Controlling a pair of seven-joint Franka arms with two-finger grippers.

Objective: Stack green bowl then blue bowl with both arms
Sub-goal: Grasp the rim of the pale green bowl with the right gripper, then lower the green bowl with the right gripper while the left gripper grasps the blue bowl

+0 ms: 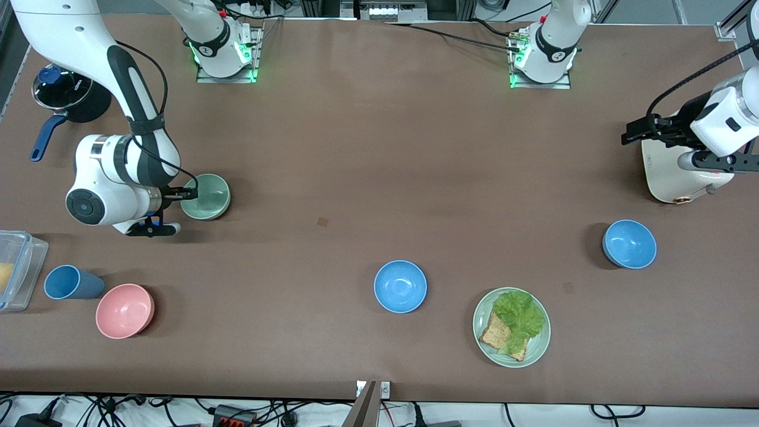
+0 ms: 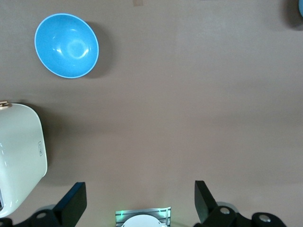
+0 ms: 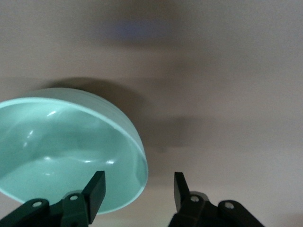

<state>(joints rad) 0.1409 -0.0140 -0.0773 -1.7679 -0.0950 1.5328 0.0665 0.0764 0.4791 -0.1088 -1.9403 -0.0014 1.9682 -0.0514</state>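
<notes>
The green bowl [image 1: 207, 196] sits upright on the table toward the right arm's end; it also shows in the right wrist view [image 3: 61, 156]. My right gripper [image 1: 187, 210] [image 3: 137, 189] is open and low at the bowl, one finger over its inside and the other outside its rim. One blue bowl [image 1: 400, 286] sits mid-table near the front camera. A second blue bowl [image 1: 629, 244] [image 2: 66, 45] sits toward the left arm's end. My left gripper [image 1: 626, 136] [image 2: 139, 198] is open and empty, held high beside a white appliance.
A white appliance [image 1: 670, 175] stands under the left wrist. A pale green plate [image 1: 536, 350] holds lettuce and bread. A pink bowl [image 1: 124, 310], a blue tumbler [image 1: 68, 282], a clear container [image 1: 15, 270] and a black pot [image 1: 65, 98] stand at the right arm's end.
</notes>
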